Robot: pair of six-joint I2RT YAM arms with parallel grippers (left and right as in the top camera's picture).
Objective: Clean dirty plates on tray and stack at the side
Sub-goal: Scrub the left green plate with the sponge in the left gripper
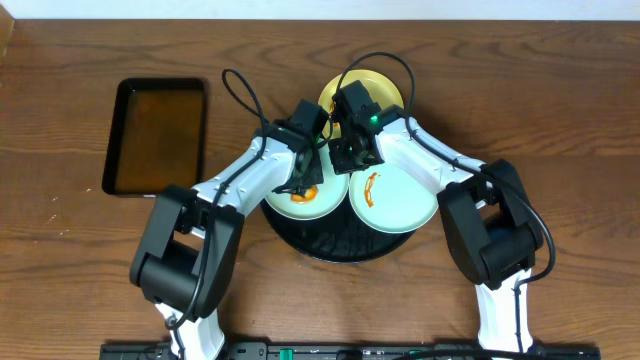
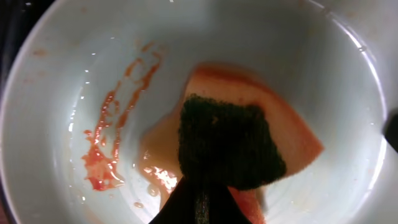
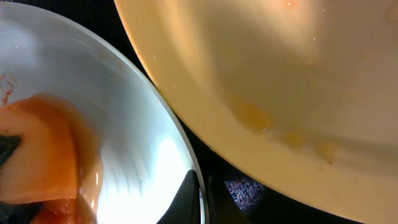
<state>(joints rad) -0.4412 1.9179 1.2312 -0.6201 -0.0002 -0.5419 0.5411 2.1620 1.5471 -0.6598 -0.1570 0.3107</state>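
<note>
Three plates: all on the tray (image 1: 330,250), lower ctr of the overhead view; none stacked at the side yet.
Left mint plate (image 1: 285,208): lower-left part of the tray, w/ a sponge (image 1: 305,194) lying on it. The left wrist view shows an orange-red sauce streak (image 2: 106,143) at mid-left of the frame and a thin wet smear just beside the sponge.
Left gripper (image 2: 200,186): fingers closed, pinching the sponge by its dark green scouring face. The sponge lies flat on the plate, right of ctr.
Right mint plate (image 1: 405,205): lower-right part of the tray, touching or nearly touching its neighbour. A sauce streak (image 1: 372,188) runs near its left rim, unwiped.
Right gripper (image 3: 205,193): fingers closed, the left mint plate's rim btw them. It grips the left mint plate's rim near the yellow plate (image 3: 280,74).
Yellow plate: top of the tray, partly hidden overhead by the right gripper. A few pale drops on it; whether it is clean can't be told.
Pan (image 1: 112,150): upper left, well apart from the tray, holding brownish liquid.
Step (judged): scrubbing the first mint plate, early in the task.
Nxt move (judged): drag the sponge left across the streak w/ steady downward pressure. The plate may slide on the glossy tray, so the right gripper holds its rim.
</note>
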